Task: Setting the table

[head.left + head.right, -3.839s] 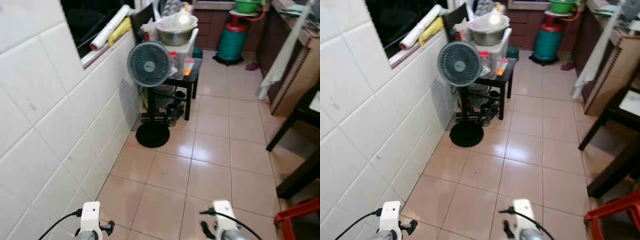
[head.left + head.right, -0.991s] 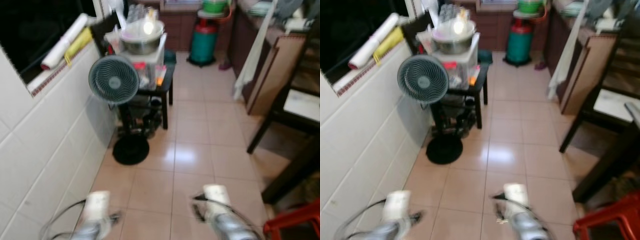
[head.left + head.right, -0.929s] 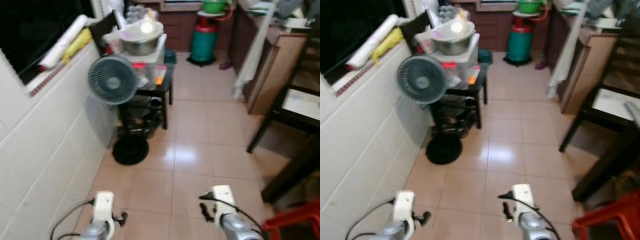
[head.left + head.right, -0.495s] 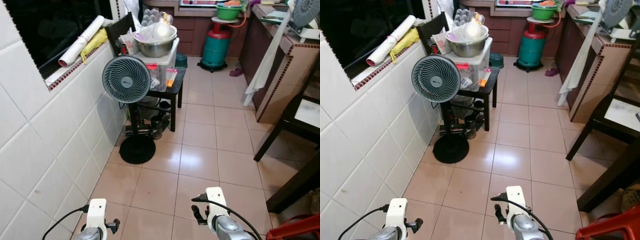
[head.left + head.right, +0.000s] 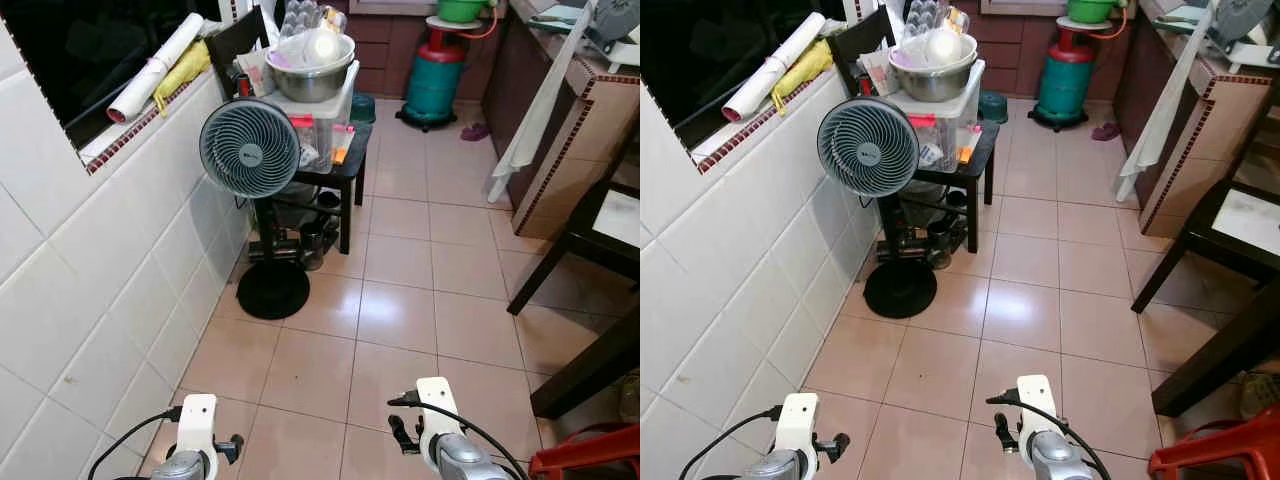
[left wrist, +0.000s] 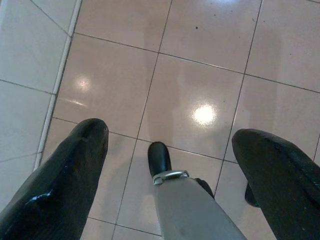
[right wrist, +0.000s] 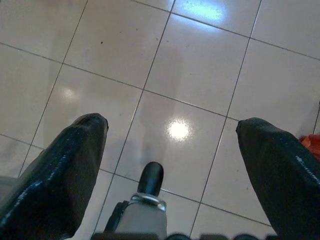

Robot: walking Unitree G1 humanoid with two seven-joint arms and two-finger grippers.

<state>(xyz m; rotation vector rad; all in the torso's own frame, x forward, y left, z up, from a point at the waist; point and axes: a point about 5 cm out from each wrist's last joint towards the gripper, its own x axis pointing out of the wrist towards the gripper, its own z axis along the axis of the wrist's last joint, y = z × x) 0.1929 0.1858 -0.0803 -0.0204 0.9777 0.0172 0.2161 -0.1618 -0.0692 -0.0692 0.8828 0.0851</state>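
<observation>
Corridor view, tiled floor (image 5: 400,330), white tiled wall (image 5: 90,280) on robot's left. Both arms low at the bottom of the head views, idle over bare tile. Left gripper (image 6: 170,145): jaws wide open, holding nothing. Right gripper (image 7: 172,142): jaws wide open, holding nothing.

Ahead by the wall: standing fan (image 5: 249,148) just in front of a small black bench (image 5: 340,170). On the bench a clear storage box (image 5: 325,125) with a steel bowl (image 5: 311,78) on top, tableware inside it, too small to identify. Further back a green gas cylinder (image 5: 436,75). Dark dining bench leg (image 5: 585,365) and chair (image 5: 590,235) at right, red plastic stool (image 5: 1220,450) near the right arm.
</observation>
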